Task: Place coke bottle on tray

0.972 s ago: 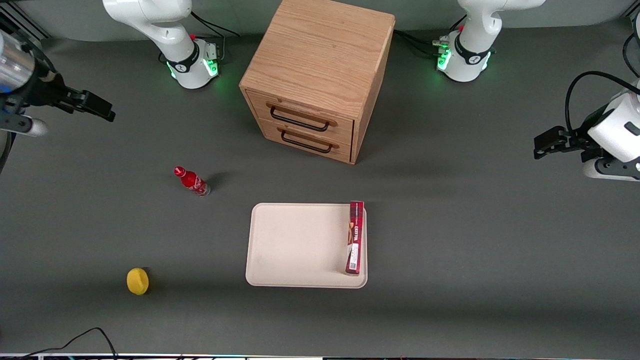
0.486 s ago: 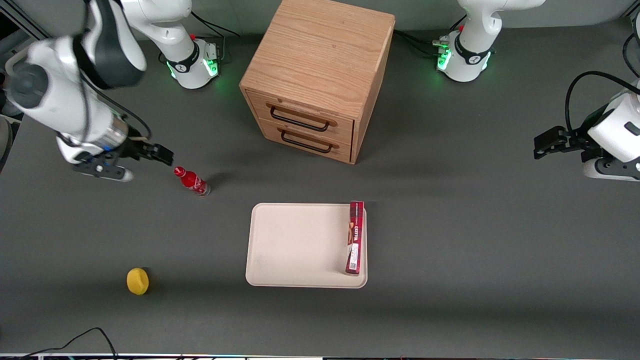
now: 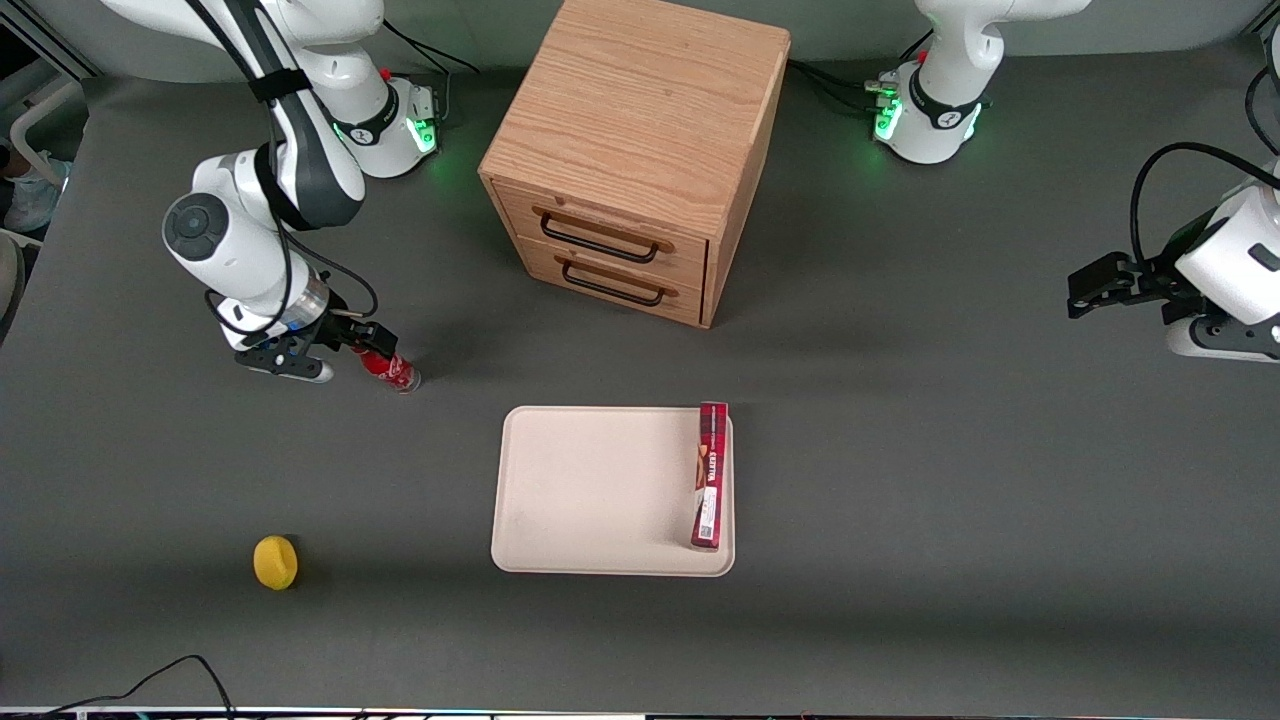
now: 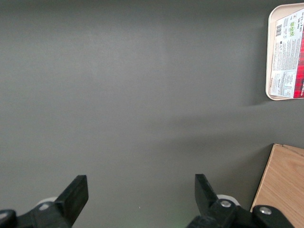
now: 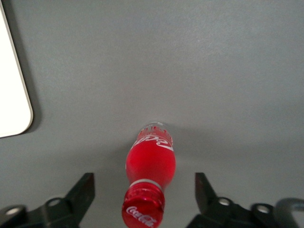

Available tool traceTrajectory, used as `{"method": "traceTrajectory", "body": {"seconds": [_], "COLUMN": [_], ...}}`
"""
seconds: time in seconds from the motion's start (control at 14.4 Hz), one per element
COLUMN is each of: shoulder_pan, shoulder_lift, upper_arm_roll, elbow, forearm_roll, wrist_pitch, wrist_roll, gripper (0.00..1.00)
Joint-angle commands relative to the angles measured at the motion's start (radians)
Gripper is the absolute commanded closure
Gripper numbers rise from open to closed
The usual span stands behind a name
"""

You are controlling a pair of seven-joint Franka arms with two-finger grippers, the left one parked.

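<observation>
Upright on the dark grey surface [image 3: 900, 450]: coke bottle [image 3: 388, 368], red cap [image 5: 143, 208] on, white lettering across the label, clear base against the surface. Well apart from the tray [image 3: 590, 490], toward the working arm's end of the table and farther from the front camera than the tray. Directly above the bottle's cap: gripper [image 3: 366, 340], fingers [image 5: 81, 191] spread wide, one to each side of the neck, touching neither cap nor body in the right wrist view. Only a rounded corner of the cream tray visible in that same view, clear of the bottle.

On the tray, along the edge toward the parked arm's end: long red box [image 3: 709, 475], lying lengthwise, printed label visible from the left wrist view [image 4: 289, 52]. Farther from the front camera than the tray: wooden two-drawer cabinet [image 3: 635, 150], both drawers shut, black handles facing the tray. Nearer the front camera than the bottle, toward the working arm's end: small yellow lemon-like object [image 3: 275, 562], alone on the surface, well apart from both bottle and tray.
</observation>
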Motion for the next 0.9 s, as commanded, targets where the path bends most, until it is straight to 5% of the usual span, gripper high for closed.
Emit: {"method": "traceTrajectory", "body": {"seconds": [0.0,0.42,0.83], "shoulder_pan": [0.005,0.004,0.005], "shoulder_lift": [-0.023,-0.073,-0.023], "upper_arm_roll": [0.016,0.016,0.012], "elbow": [-0.004,0.042,0.659], "forearm_roll": [-0.029,-0.048,-0.055], "wrist_pitch": [0.003,-0.103,-0.77], "wrist_roll": [0.031,0.022,0.018], "gripper": [1.0,1.0,1.0]}}
